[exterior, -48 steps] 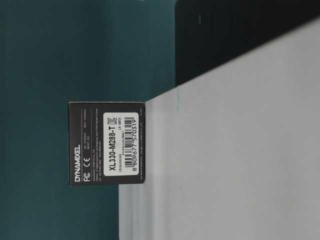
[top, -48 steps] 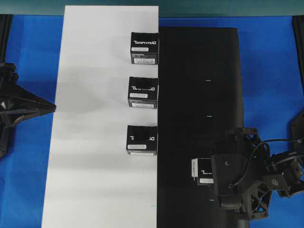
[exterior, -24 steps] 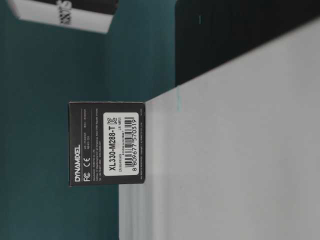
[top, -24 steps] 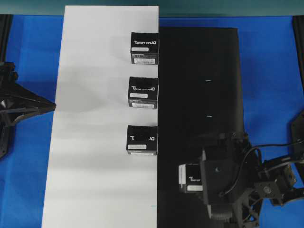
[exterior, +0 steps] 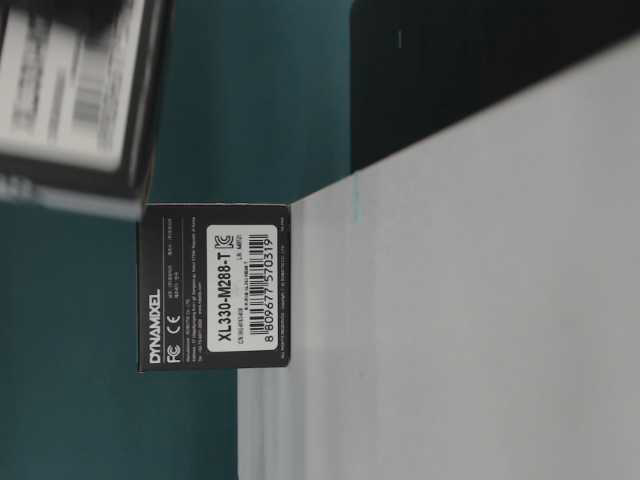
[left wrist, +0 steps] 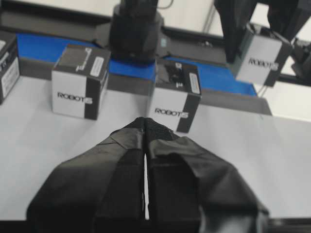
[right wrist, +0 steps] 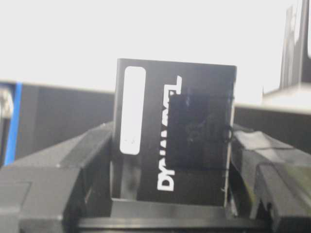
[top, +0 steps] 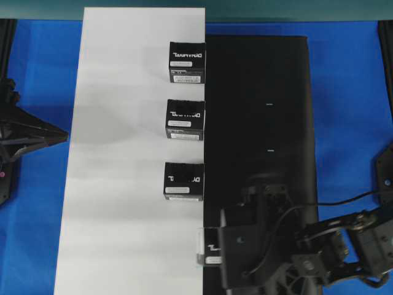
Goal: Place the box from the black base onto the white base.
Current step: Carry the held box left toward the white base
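Box (top: pixel 207 247) clamped in right gripper (top: pixel 216 249), held over seam between black base (top: pixel 258 123) and white base (top: pixel 123 153), near their front edge. Three like boxes (top: pixel 183 118) lined along white base's seam edge. Left gripper (left wrist: pixel 145 127) pressed together, parked at white base's outer edge.

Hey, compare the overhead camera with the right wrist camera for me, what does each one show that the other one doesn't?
Only the overhead view shows the layout: three boxes in a column on the white base along its edge beside the black base, the left gripper parked off the boards, and the carried box reaching the seam between them. Only the right wrist view shows the grip up close: the right gripper has a finger on either side of the box, lettering facing the camera. Both show the box held by the right gripper.
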